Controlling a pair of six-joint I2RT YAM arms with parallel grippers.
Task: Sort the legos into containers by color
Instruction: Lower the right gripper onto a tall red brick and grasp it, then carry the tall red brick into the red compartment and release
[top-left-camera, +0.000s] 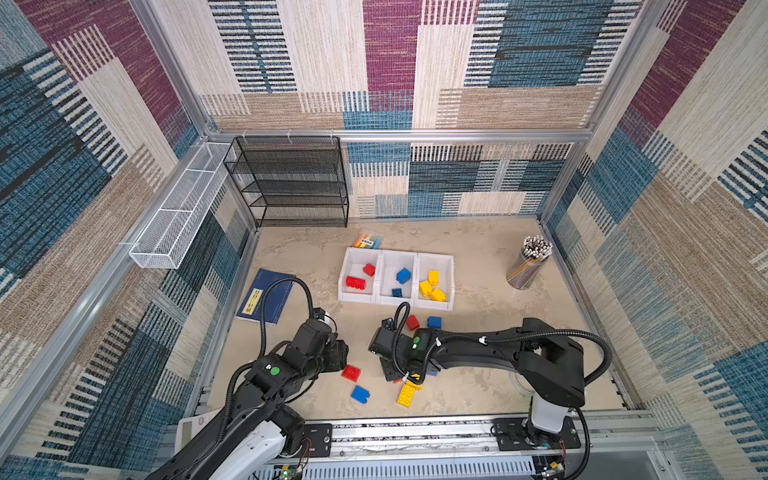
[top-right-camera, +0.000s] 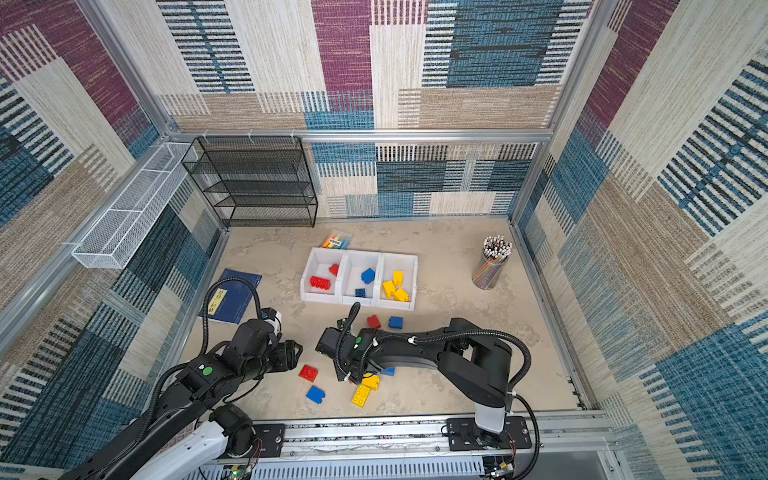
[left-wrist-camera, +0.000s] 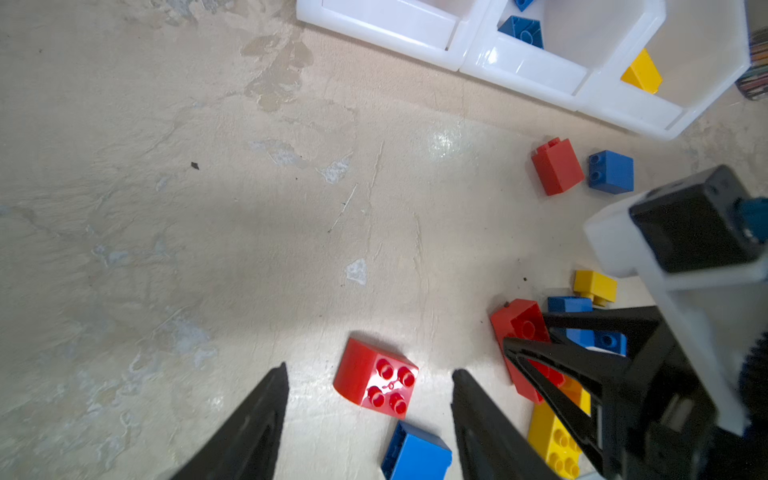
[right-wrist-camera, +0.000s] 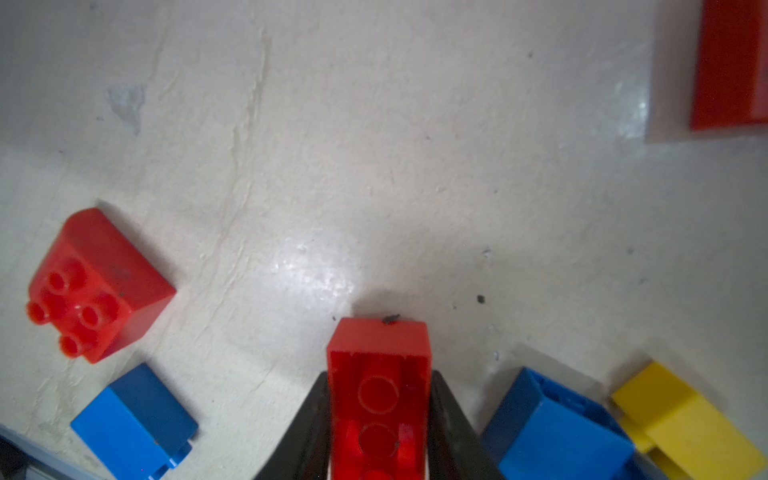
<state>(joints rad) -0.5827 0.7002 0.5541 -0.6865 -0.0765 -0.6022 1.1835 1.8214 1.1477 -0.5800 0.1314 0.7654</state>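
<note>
My right gripper is shut on a long red lego, held low over the table with its hollow underside facing the wrist camera. The left wrist view shows this red lego between the black fingers. My left gripper hangs open above a square red lego, touching nothing. Loose legos lie around: a blue one, a long yellow one, and a red and blue pair near the containers. The three white containers hold red, blue and yellow legos, left to right.
A marker pack lies behind the bins. A cup of pencils stands at the right. A blue notebook lies at the left. A black mesh rack and a white wire basket line the back left.
</note>
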